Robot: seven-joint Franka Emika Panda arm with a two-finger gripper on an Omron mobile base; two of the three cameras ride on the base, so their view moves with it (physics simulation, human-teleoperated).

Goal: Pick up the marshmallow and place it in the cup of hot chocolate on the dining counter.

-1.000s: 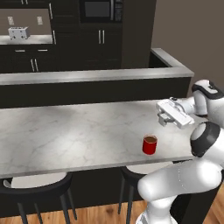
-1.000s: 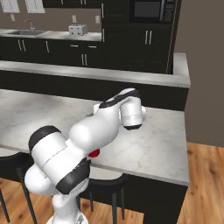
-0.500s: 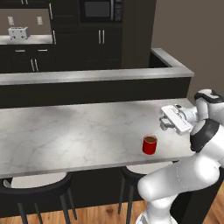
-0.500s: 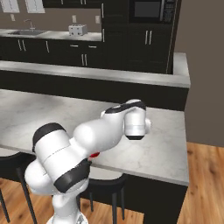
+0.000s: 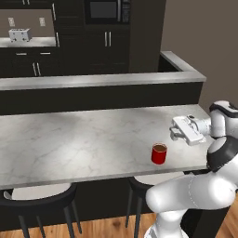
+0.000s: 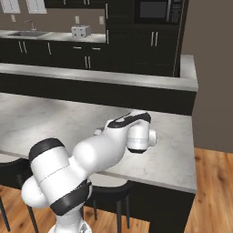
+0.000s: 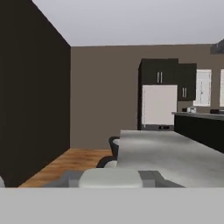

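The cup (image 5: 159,153) stands on the counter (image 5: 69,139) near its front edge, toward the right end, with dark liquid showing inside. No other thing lies close to it; the marbled top around it is bare. The marshmallow cannot be made out in any of the views, so its place cannot be told.

The gripper (image 5: 175,131) hangs over the right end of the counter, just right of the cup and a little farther back, apart from it. The hand lies roughly level and points left along the counter. How far its fingers are spread, and whether they hold anything, cannot be told: they are small and partly hidden in the left base view, and the arm's own body covers them in the right base view.

Behind the counter runs a raised grey ledge (image 5: 93,80), and dark stools (image 5: 35,197) sit under the near edge. Far back, a toaster (image 5: 19,34) rests on the kitchen worktop, beside dark cabinets with a built-in microwave (image 5: 103,9).
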